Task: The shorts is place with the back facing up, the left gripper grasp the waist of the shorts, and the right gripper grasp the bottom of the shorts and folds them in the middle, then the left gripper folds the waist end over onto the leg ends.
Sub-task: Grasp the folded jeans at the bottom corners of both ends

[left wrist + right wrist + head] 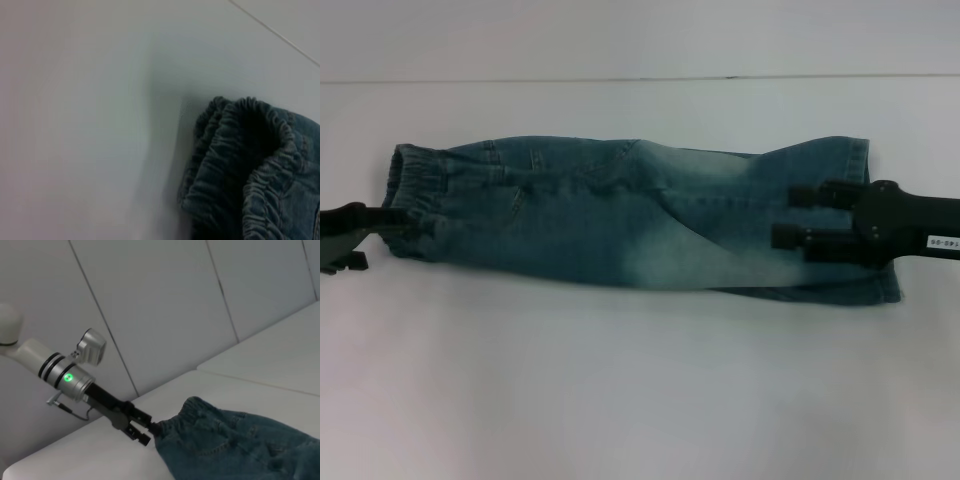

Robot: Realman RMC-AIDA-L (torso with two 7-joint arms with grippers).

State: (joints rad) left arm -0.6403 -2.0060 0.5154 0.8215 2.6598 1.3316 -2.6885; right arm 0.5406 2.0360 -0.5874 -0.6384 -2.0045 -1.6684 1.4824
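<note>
While the shorts lie folded lengthwise into a long narrow strip across the white table, both arms sit at opposite ends. Waist is on the robot's left, leg ends on the right. Left gripper is at the near corner of the waist, touching the ruffled band; right wrist cam shows its fingers right at the fabric edge, but can't tell if they're clamped on it or just against it. Left wrist cam shows mostly bare table and the bunched elastic, doubled over in layers. Right gripper hangs over the leg end w/ fingers spread apart, nothing between them, denim flat beneath
</note>
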